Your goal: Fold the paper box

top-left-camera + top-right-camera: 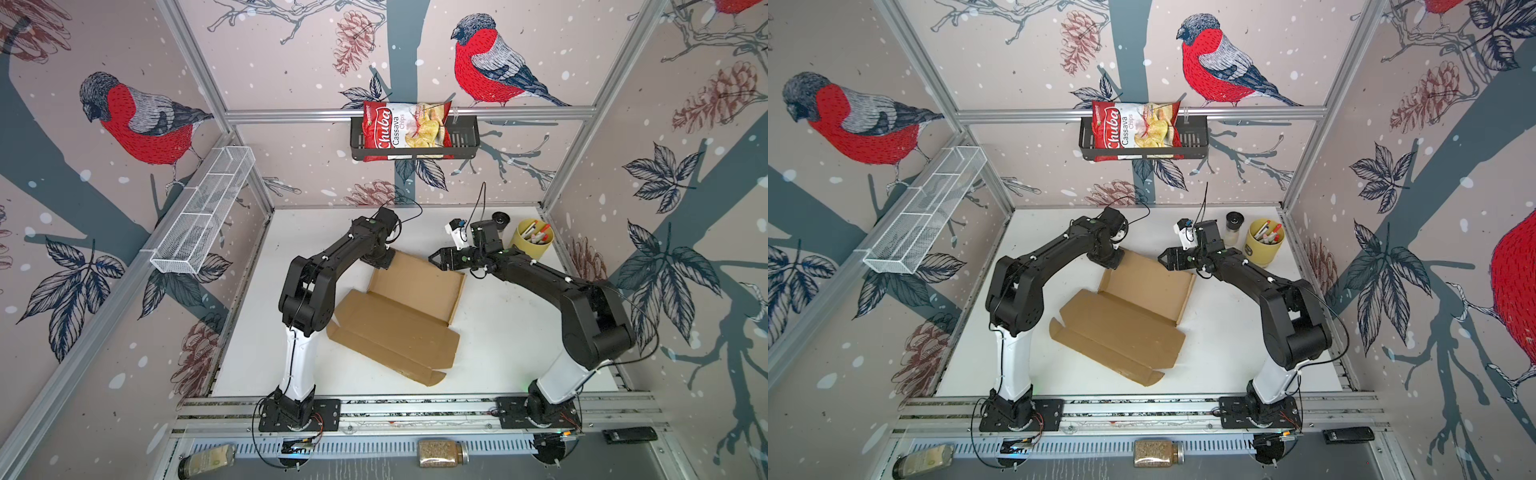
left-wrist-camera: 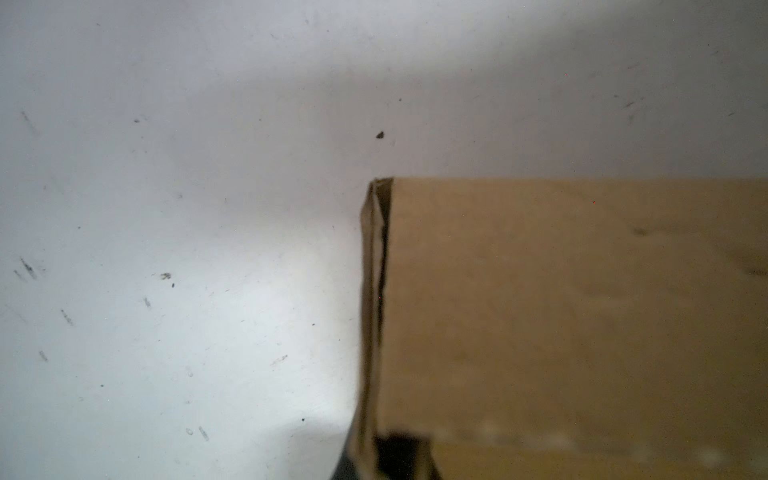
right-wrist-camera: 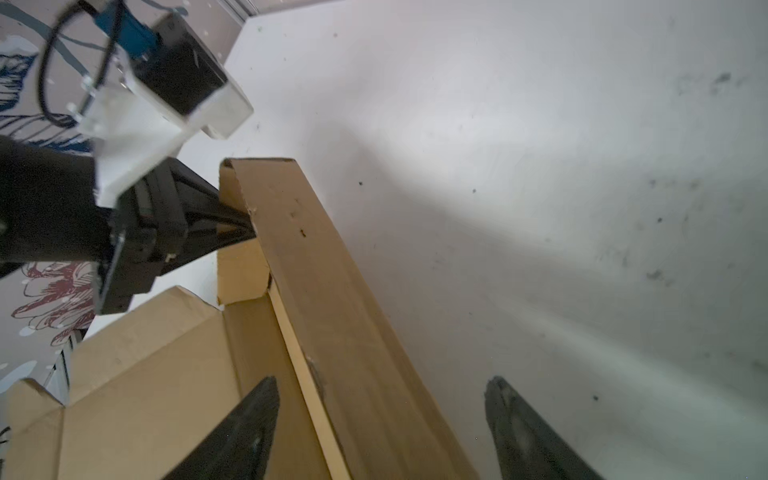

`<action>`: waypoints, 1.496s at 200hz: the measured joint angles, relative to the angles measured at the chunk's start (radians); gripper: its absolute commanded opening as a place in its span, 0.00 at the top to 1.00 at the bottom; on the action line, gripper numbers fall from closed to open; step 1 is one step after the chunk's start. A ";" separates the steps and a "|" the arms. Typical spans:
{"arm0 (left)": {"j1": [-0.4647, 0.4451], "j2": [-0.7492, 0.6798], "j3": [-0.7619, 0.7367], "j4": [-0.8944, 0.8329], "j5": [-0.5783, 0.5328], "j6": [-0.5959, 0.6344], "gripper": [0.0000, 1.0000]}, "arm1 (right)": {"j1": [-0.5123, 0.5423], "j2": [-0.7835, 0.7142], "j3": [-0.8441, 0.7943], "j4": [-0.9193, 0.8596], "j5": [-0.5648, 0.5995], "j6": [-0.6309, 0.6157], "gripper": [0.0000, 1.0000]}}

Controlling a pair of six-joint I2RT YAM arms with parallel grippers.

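In both top views the paper box [image 1: 409, 309] lies half-formed in the middle of the white surface [image 1: 511, 332]. Its lid panel lies flat toward the near rail, and the tray's walls are partly raised at the far end. The left gripper [image 1: 381, 261] is down at the tray's far-left corner. The right gripper [image 1: 433, 258] hovers by the far wall, jaws spread.

The left wrist view gives only a blurred cardboard panel with a doubled edge against the surface; the jaws hardly show there.

The right wrist view settles it. The left gripper's jaws are clenched on the end of the upright far wall, grasping the cardboard at the corner. The right jaws are released and stand astride the same wall further along — one inside the tray, one outside, neither clearly touching.

The step in hand looks like setting up this far wall. The next move probably calls for the right jaws to close on the wall or press it — folding it inward over the side tab while the left holds the corner steady.
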 measured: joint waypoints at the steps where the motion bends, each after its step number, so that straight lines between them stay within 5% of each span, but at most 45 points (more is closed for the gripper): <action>1: 0.000 0.003 0.003 -0.002 0.000 0.000 0.92 | 0.000 0.002 0.000 0.000 0.000 0.000 0.24; 69: -0.015 0.084 0.156 -0.088 -0.023 0.006 0.66 | -0.002 0.106 -0.049 -0.006 0.007 0.002 0.32; 189: -0.033 0.067 0.204 -0.097 0.015 0.024 0.47 | 0.001 0.090 -0.132 0.032 0.082 0.056 0.40; 243: -0.033 -0.029 0.274 -0.043 0.098 0.022 0.41 | -0.006 0.029 -0.236 0.101 0.090 0.186 0.50; 299: -0.033 -0.167 0.203 0.034 0.110 0.014 0.41 | -0.018 -0.086 -0.421 0.249 0.112 0.460 0.51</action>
